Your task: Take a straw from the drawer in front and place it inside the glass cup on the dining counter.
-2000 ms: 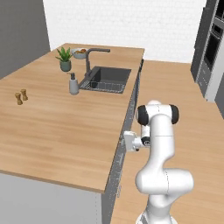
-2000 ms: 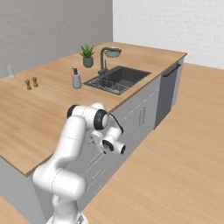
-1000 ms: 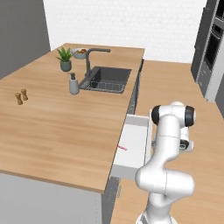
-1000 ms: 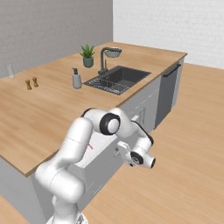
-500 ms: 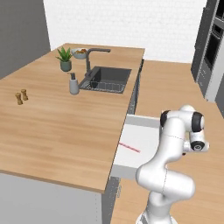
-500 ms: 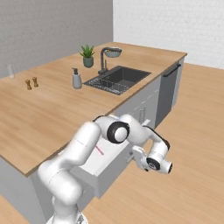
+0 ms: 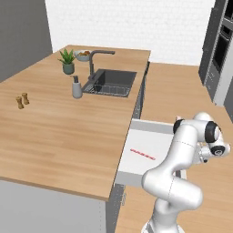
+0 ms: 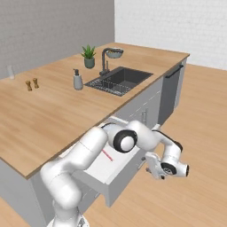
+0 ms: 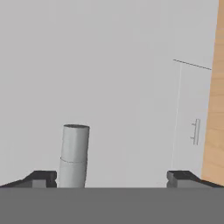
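No writing or label reads anywhere. The gripper (image 9: 111,177) has its fingers (image 9: 41,177) spread wide apart with nothing between them; a grey handle bar (image 9: 73,155) stands just inside the one finger, close against the drawer (image 7: 157,129) front. The drawer is pulled out, and the straw (image 7: 142,154) lies flat on its white floor. The cup (image 8: 10,72) stands far back on the counter (image 7: 59,132).

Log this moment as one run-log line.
drawer: open | straw: lying inside | gripper: open, empty, past drawer front | cup: far counter edge
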Tool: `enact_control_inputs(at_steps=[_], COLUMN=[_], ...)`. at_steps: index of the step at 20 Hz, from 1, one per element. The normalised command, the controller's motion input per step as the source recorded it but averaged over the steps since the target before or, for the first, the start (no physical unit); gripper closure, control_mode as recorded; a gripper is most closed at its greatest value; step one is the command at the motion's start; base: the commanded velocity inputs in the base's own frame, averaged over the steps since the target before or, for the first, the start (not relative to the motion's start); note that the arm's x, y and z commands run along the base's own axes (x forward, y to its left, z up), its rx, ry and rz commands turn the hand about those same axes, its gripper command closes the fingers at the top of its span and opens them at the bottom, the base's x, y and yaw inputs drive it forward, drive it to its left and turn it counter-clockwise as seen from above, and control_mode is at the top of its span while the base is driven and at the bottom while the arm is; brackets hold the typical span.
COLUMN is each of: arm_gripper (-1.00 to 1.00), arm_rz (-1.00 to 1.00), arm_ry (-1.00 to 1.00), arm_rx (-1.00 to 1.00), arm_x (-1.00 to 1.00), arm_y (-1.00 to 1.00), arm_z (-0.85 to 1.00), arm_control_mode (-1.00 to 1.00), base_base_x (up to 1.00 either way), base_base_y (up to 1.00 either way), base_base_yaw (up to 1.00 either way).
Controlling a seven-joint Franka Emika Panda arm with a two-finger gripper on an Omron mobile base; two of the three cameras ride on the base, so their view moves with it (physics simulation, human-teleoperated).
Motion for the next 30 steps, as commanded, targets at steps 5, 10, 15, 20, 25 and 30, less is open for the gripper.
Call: enact_control_inputs(at_steps=[5,10,15,20,25,30], arm_gripper=[-1.0,-1.0,-1.0,-1.0,-1.0,-1.0], arm_rz=[0.0,-0.01,-0.04,-0.06,-0.04,-0.06], arm_ry=[-0.04,-0.06,-0.05,0.0,0.07,0.24], arm_rx=[-0.04,-0.07,-0.2,-0.31,-0.36,-0.33], arm_x=[-0.5,-0.42,-0.26,-0.06,0.1,0.49], arm_y=[-0.12,0.25,0.73,0.97,0.99,0.68], arm_z=[1.0,1.0,1.0,0.99,0.38,-0.1], arm_control_mode=[-1.0,-1.0,-1.0,-1.0,-1.0,-1.0], base_base_x=[0.0,0.0,0.0,0.0,0.0,0.0], base_base_y=[0.0,0.0,0.0,0.0,0.0,0.0], base_base_yaw=[0.0,0.0,0.0,0.0,0.0,0.0])
